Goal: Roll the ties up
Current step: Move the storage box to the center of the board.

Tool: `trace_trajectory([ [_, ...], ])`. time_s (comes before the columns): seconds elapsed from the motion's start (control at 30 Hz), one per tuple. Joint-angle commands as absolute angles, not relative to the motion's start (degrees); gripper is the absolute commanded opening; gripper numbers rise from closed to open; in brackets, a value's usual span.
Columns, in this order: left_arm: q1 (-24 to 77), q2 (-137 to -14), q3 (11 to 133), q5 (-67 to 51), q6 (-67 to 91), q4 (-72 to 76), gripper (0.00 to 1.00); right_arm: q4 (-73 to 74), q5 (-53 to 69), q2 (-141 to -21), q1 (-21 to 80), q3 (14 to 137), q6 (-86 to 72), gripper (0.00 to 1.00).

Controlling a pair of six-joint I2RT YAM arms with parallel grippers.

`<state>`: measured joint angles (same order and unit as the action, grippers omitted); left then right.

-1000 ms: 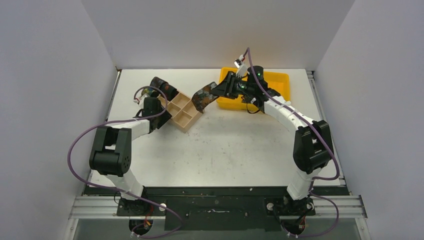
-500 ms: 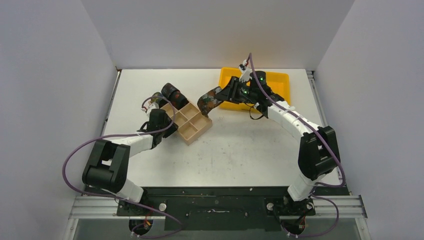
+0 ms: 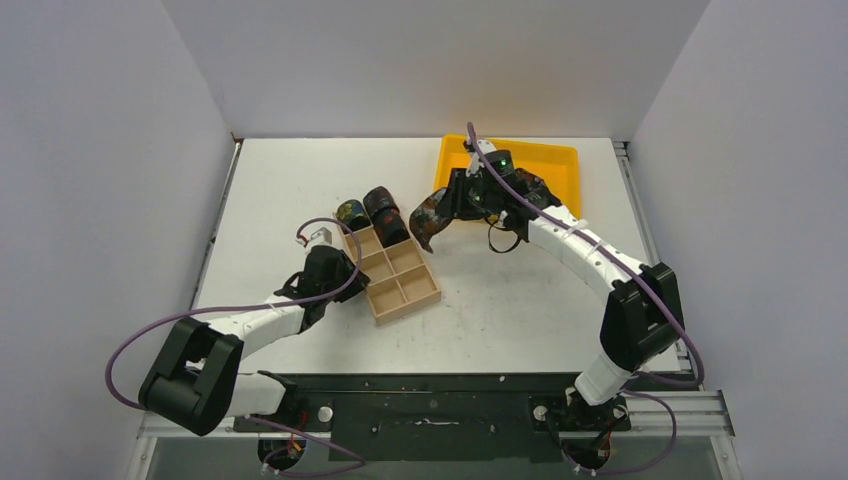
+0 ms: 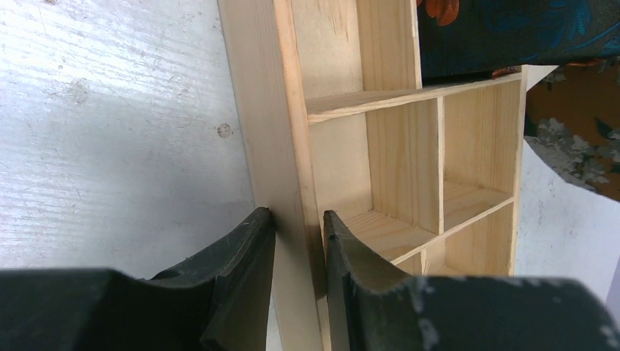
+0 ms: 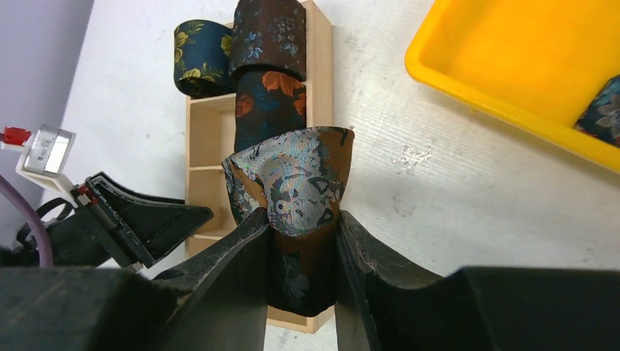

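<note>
Three rolled ties sit at the far end of the wooden box (image 3: pixel 405 290), which lies left of centre on the table (image 3: pixel 500 300), angled so its long side runs far-left to near-right. Blue-yellow roll (image 3: pixel 350 213) is at the far end on the L column side; can't tell if it's seated in a cell or just past the end wall. Dark brown-red roll (image 3: pixel 380 203) is right against it, at the R column's far end. Blue-orange roll (image 5: pixel 269 106) fills the next R-column cell, pressed to the brown-red one. Other cells show bare wood floors w/ thin dividers btwn them

L gripper (image 4: pixel 298 223) is clamped on the box's L long wall: one finger (image 4: pixel 245 252) outside on the table side, the other inside a cell, both tight to the wood

R gripper (image 5: pixel 301 216) is closed on a fourth roll, the brown-rust tie (image 5: pixel 292 175), pinching its two sides. That roll is by the box's R wall near the far end, not down in any cell; over the box or just beside it, can't tell

Yellow tray (image 3: pixel 555 165) sits at the table's far edge, R of centre, apart from the box. Inside it, at the frame edge of the R wrist view, a bit of blue-grey floral fabric (image 5: pixel 605 110) shows; the rest is cut off
</note>
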<state>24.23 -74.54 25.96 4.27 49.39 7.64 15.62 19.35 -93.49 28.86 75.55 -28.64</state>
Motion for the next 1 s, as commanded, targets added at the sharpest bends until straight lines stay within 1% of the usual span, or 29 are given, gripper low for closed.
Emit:
trace_trajectory([
  [0.0, 25.30, -74.69, 24.76, 1.99, 50.26, 5.57, 0.06, 22.11, 6.72, -93.68, 32.92, 83.44, -21.88, 0.05],
  [0.13, 25.40, -74.79, 24.66, 2.17, 50.49, 5.92, 0.06, 25.44, -1.15, -95.23, 37.02, 84.84, -20.58, 0.05],
  [0.4, 25.40, -74.62, 22.74, 2.19, 51.62, 7.82, 0.06, 27.95, -9.89, -96.21, 40.65, 83.52, -19.31, 0.05],
  [0.5, 25.40, -74.63, 22.51, 1.90, 51.96, 8.44, 0.05, 27.32, -9.60, -97.54, 42.63, 82.89, -19.80, 0.05],
  [0.73, 25.44, -74.18, 21.45, 1.43, 52.88, 10.07, 0.05, 23.70, -4.17, -102.09, 45.69, 81.77, -22.97, 0.05],
  [0.97, 25.40, -74.11, 19.51, 1.03, 53.97, 12.35, 0.05, 19.30, -4.13, -103.77, 47.16, 78.52, -25.72, 0.05],
])
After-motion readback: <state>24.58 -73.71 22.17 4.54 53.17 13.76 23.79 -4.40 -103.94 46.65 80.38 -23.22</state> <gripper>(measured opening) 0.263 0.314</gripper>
